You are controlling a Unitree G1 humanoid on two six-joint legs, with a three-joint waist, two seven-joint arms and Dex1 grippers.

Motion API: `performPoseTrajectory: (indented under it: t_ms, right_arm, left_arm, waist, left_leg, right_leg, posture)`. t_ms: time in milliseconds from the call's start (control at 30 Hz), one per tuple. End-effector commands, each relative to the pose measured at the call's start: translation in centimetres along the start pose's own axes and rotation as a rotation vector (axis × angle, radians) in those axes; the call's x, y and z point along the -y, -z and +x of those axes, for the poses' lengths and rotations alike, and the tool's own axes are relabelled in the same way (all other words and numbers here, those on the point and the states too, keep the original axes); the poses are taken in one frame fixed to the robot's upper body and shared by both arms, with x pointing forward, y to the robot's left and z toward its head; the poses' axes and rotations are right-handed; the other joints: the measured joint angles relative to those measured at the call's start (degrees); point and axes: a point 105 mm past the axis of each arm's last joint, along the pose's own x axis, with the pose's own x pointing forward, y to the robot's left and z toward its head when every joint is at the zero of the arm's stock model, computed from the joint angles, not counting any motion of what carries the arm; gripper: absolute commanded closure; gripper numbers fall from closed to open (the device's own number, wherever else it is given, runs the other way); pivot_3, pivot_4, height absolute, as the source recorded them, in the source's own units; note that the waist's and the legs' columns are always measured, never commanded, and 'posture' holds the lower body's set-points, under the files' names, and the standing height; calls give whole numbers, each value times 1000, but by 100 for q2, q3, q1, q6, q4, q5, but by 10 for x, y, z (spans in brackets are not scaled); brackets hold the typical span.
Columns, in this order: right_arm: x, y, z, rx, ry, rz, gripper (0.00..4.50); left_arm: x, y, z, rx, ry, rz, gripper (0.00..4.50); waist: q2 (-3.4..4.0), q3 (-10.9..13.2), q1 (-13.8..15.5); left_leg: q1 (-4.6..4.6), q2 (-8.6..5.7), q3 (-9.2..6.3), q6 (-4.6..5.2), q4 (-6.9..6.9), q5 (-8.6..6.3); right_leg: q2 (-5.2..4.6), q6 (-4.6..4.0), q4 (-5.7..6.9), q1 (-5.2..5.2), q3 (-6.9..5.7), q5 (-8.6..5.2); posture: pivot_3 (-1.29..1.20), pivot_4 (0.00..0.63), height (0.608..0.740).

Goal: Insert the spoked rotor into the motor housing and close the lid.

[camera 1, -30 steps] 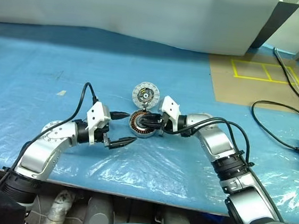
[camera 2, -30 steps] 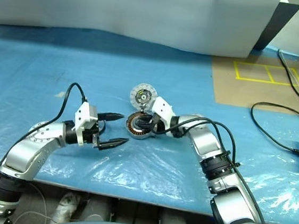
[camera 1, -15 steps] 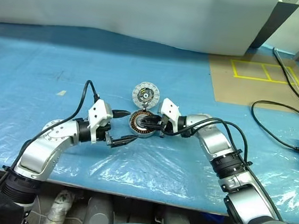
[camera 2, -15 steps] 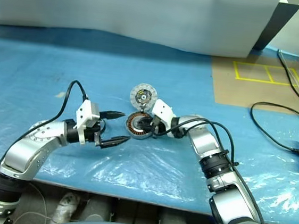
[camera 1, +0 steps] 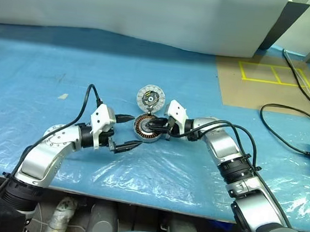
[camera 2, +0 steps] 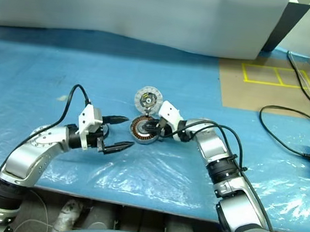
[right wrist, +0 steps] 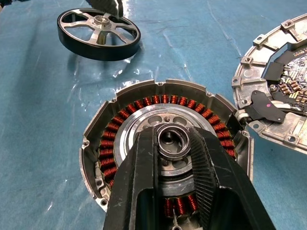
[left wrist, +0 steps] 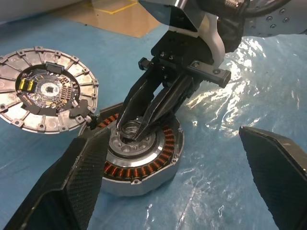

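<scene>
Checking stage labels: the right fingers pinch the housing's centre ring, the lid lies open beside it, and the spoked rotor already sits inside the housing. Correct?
Not quite. The spoked rotor lies on the blue sheet apart from the motor housing, as the right wrist view shows. The rest holds.

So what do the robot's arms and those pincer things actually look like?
Both arms are rounded silver-grey metal segments with black joint rings. Each wrist carries a white block with a black cable looping back along the arm. The left tool and the right tool each have two black tapering fingers with a finely ribbed inner face.
</scene>
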Motion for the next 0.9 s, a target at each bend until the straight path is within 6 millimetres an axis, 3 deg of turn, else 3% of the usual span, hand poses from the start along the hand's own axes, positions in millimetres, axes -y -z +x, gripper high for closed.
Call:
performPoseTrajectory:
  t_ms: [33,400,633,900]
  right_arm:
    - [2,-11,0,24,7,-29,3924]
    - [1,-2,2,-24,7,-54,3924]
    - [-9,-1,4,-22,-49,-59,3924]
    - [3,1,5,-38,12,-67,3924]
  left_arm:
    - [1,-5,1,22,8,33,0]
    - [2,-3,2,22,9,34,0]
    - [0,-3,2,27,4,32,0]
    - [-2,1,0,23,-1,30,0]
  waist:
    - [0,0,0]
    - [0,0,0]
    - [0,0,0]
    - [0,0,-3]
  left_leg:
    - [0,0,0,0,0,0]
    - [1,0,0,0,1,0]
    - [2,0,0,0,1,0]
    - [5,0,0,0,0,0]
  right_leg:
    - [0,0,0,0,0,0]
    - [0,0,1,1,0,0]
    - [0,0,1,1,0,0]
    - [0,0,4,2,1,0]
  posture:
    - [0,150,740]
    - [0,150,740]
    - [0,150,740]
    - [0,150,740]
